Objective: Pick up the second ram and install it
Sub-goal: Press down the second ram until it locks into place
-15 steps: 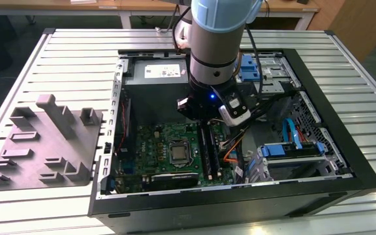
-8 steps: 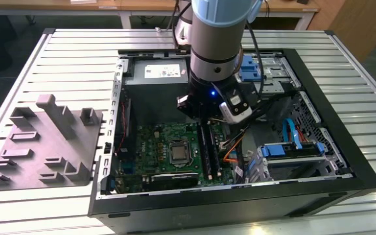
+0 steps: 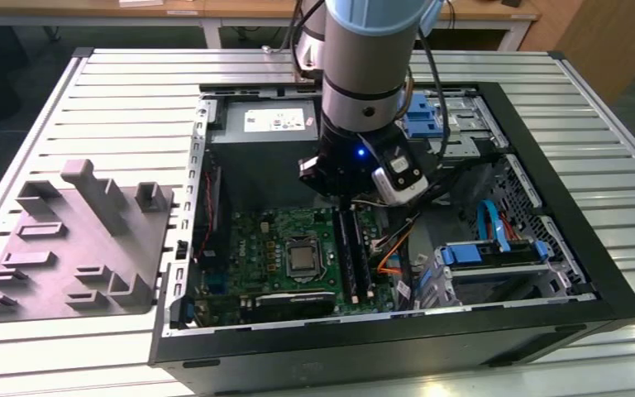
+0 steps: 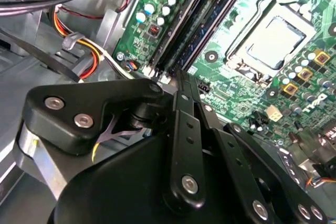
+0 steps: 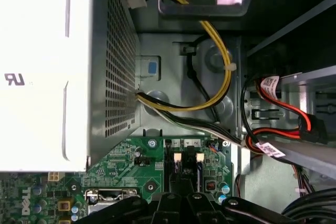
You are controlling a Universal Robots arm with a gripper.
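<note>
My gripper hangs low inside the open computer case, over the end of the long black memory slots nearest the power-supply box. In the second wrist view its black fingers come together to a shut tip right at that end of the slots. A narrow dark blue-green strip, the second ram, runs edge-on along the slots away from the tip. Whether it is fully seated I cannot tell. The first wrist view has the gripper just short of the slots' white end latches.
The green motherboard carries a CPU socket beside the slots. Orange and yellow cables and blue drive brackets crowd the exterior view's right. A grey fixture block sits on the slatted table at the left.
</note>
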